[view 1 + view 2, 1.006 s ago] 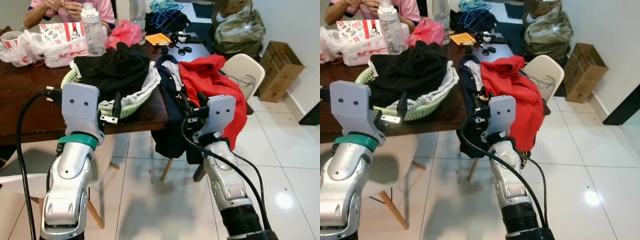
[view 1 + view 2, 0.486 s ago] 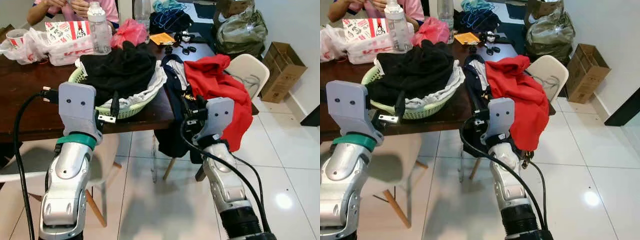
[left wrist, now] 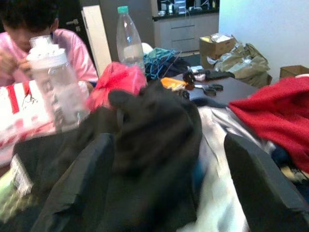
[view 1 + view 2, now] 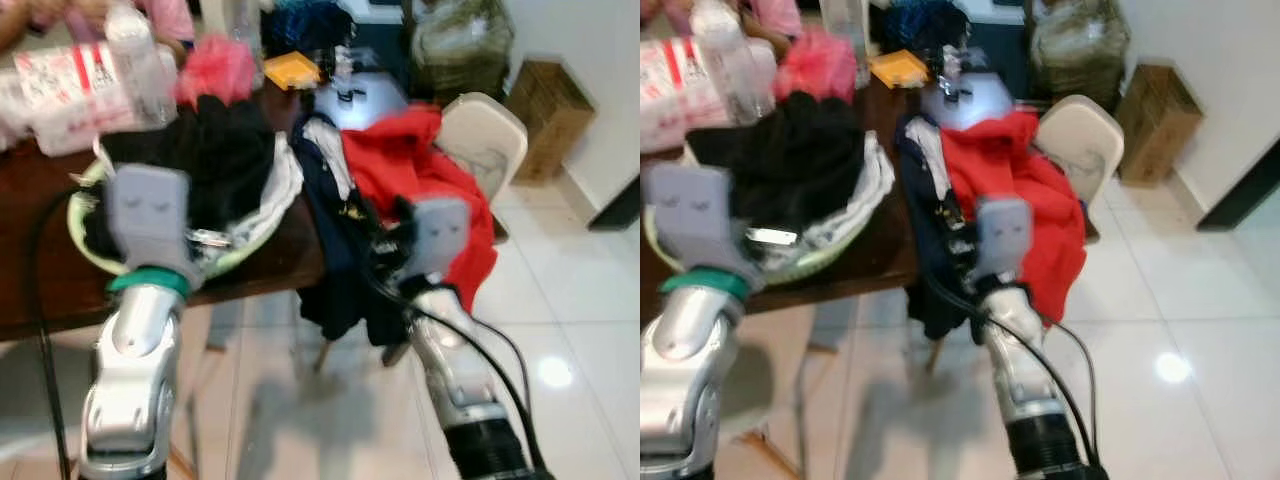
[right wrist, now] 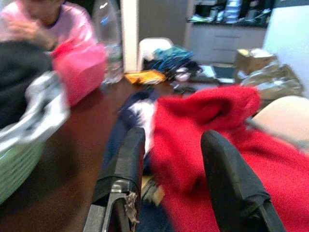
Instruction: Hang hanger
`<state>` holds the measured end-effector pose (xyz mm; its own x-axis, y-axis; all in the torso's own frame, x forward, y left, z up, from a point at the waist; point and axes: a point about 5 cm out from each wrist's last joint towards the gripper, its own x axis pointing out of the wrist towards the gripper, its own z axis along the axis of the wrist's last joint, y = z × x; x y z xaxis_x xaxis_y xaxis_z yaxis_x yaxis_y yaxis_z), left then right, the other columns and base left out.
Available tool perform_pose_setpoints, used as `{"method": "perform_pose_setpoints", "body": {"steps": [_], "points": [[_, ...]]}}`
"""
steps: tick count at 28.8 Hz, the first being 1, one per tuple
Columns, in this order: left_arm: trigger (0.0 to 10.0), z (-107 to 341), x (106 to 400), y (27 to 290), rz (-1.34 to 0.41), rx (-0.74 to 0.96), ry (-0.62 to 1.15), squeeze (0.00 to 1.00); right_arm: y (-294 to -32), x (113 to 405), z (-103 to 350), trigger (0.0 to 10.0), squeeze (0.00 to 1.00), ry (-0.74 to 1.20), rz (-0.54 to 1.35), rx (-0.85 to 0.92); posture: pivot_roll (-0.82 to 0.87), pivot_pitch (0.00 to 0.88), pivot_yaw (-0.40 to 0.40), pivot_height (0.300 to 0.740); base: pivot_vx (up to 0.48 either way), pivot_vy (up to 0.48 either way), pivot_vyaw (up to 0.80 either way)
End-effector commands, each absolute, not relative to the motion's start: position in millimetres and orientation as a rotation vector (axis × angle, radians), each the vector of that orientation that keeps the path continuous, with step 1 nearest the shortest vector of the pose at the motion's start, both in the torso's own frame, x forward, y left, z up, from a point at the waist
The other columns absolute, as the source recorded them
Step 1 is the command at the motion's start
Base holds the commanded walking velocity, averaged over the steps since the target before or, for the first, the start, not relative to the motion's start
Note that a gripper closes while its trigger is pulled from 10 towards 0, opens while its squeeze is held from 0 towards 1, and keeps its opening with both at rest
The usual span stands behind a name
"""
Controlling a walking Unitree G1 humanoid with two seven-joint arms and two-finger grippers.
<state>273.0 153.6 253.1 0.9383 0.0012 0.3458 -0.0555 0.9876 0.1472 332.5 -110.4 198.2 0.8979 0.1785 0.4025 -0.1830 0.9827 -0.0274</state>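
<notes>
Your right gripper (image 5: 174, 183) and left gripper (image 3: 164, 183) both hang wide and empty; the hangers (image 3: 161, 60) lie at the table's (image 5: 72, 159) far end, twelve o'clock. Reaching across, you could snag the red garment (image 4: 420, 180) or basket (image 4: 235, 255)

Nothing here can be read. The red-and-white box (image 3: 19, 108) on the worktop (image 4: 40, 290) carries print, but it is too blurred to make out.

A basket (image 4: 88, 232) (clothes (image 4: 215, 155) inside) sits on the table (image 4: 40, 290) — chair (image 4: 482, 130) to its right.
</notes>
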Motion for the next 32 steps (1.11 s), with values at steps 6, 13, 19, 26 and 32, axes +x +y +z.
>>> {"method": "perform_pose_setpoints", "body": {"steps": [6, 13, 19, 26, 32], "points": [[10.0, 251, 272, 158, 0.043, 0.18, -0.35, 0.0, -102, 330, 200, 10.0, 0.0, -0.433, 0.215, 0.032, 0.07, 0.096, 0.008, 0.74, 0.434, 0.0, -0.07], [10.0, 253, 270, 154, 0.038, 0.228, -0.361, 0.0, -100, 330, 201, 10.0, 0.0, -0.437, 0.226, 0.035, 0.07, 0.097, 0.011, 0.74, 0.17, 0.0, 0.0], [10.0, 253, 266, 155, 0.069, 0.392, -0.31, 0.0, -98, 329, 202, 10.0, 0.0, -0.444, 0.24, 0.034, 0.07, 0.096, 0.013, 0.74, 0.0, 0.0, 0.0], [10.0, 258, 262, 163, 0.145, 0.396, -0.265, 0.0, -96, 329, 203, 10.0, 0.0, -0.447, 0.255, 0.036, 0.08, 0.095, 0.01, 0.74, 0.0, 0.0, 0.0], [10.0, 267, 256, 177, 0.188, 0.485, -0.193, 0.0, -86, 329, 207, 10.0, 0.0, -0.457, 0.318, 0.035, 0.1, 0.093, 0.003, 0.74, 0.0, 0.0, 0.0]]}}
